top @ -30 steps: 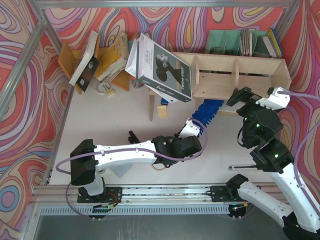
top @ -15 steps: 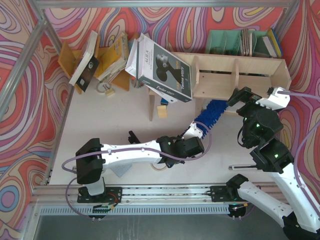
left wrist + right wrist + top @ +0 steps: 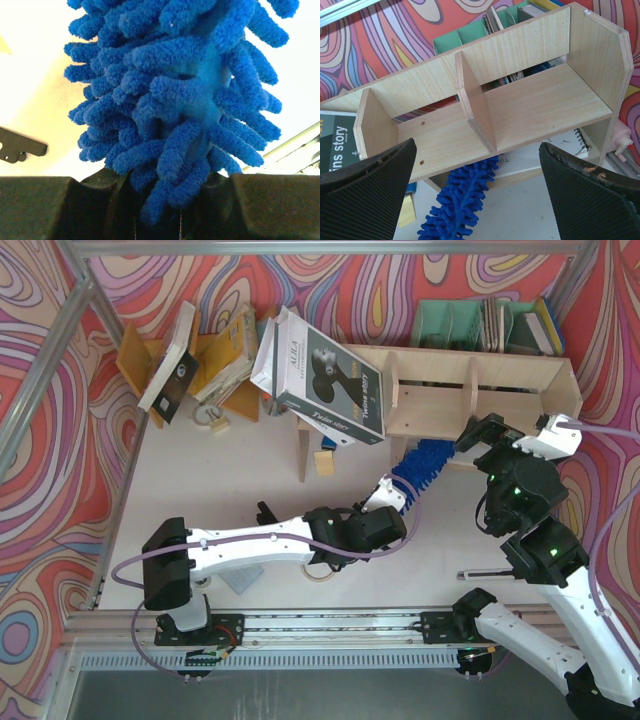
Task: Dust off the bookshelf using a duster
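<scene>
Dusting in progress, judging by the pose: fluffy bright-blue microfibre duster (image 3: 422, 462) pinched in left gripper (image 3: 175, 200), tip under pale plywood bookshelf (image 3: 530, 110) board, centre-right of top view; right gripper (image 3: 479, 177) spread, empty. Next, likely: sweep sideways along lower level with light contact.

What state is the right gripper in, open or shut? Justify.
Open: the right gripper has its fingers far apart, nothing held between them; the bookshelf shows through the gap.

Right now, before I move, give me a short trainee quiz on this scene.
1. True or false: the right end effector is shut on the duster.
2. What grips the duster? A) left end effector B) right end effector C) nothing
3. Fill in: the duster's head reaches ___ the bookshelf upper board.
Key: 1 false, it is open and empty; 2 A; 3 under.
</scene>
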